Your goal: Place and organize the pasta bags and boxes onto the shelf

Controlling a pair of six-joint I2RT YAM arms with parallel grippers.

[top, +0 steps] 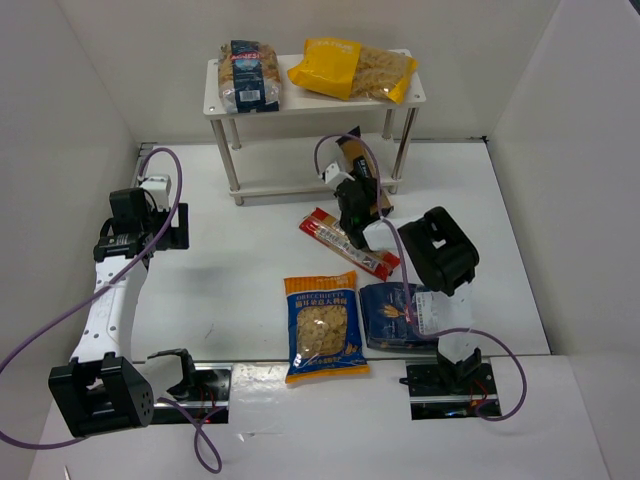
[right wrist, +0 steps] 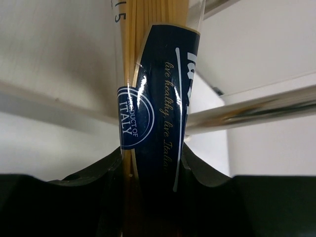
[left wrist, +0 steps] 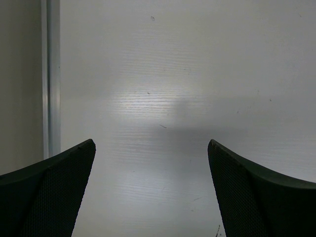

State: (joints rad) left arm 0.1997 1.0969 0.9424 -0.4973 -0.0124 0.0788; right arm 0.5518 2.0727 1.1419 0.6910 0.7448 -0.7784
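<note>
The white shelf point(top: 310, 102) stands at the back. On its top tier lie a clear blue-labelled bag point(top: 250, 76) and a yellow bag point(top: 355, 68). My right gripper point(top: 357, 192) is shut on the long narrow yellow pack with a blue label point(right wrist: 158, 98), holding it by the shelf's lower tier near the right front leg point(top: 404, 138). The long red pack point(top: 347, 243), the blue-orange windowed bag point(top: 323, 327) and the dark blue flat pack point(top: 392, 313) lie on the table. My left gripper point(top: 158, 212) is open and empty at the left; its fingers point(left wrist: 54, 192) frame bare table.
White walls enclose the table on the left, back and right. The shelf's legs point(top: 234, 160) and a purple cable point(top: 390, 240) on the right arm are near the held pack. A metal strip point(left wrist: 49, 79) runs along the left wall.
</note>
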